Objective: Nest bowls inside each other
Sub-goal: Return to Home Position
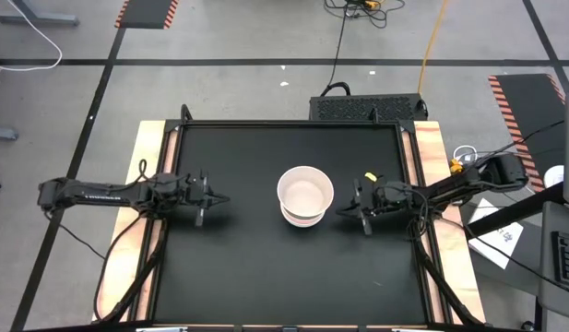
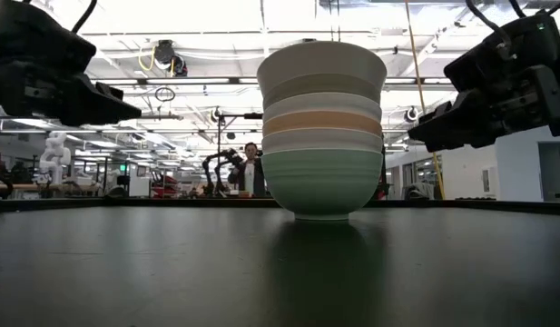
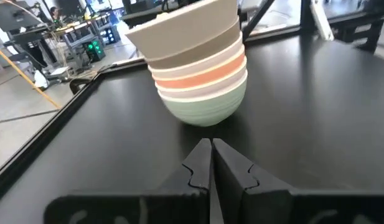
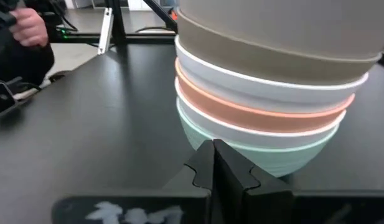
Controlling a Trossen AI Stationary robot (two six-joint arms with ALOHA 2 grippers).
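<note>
From above I'm seeing the black tabletop (image 1: 266, 267) filling the middle of the frame, with a wooden strip (image 1: 430, 148) running down its right side. A black vented box (image 1: 367, 108) is sitting just above its top edge. A hazard-striped mat (image 1: 148, 13) is lying at the upper left, a second striped mat (image 1: 528, 101) at the right. A yellow cable (image 1: 436, 41) is trailing down from the top right and a white cable (image 1: 26, 55) is looping at the upper left. Papers (image 1: 501, 231) are lying at the lower right beside a keyboard (image 1: 568, 263). In the level view a person (image 2: 252, 171) is standing far back, just left of centre
</note>
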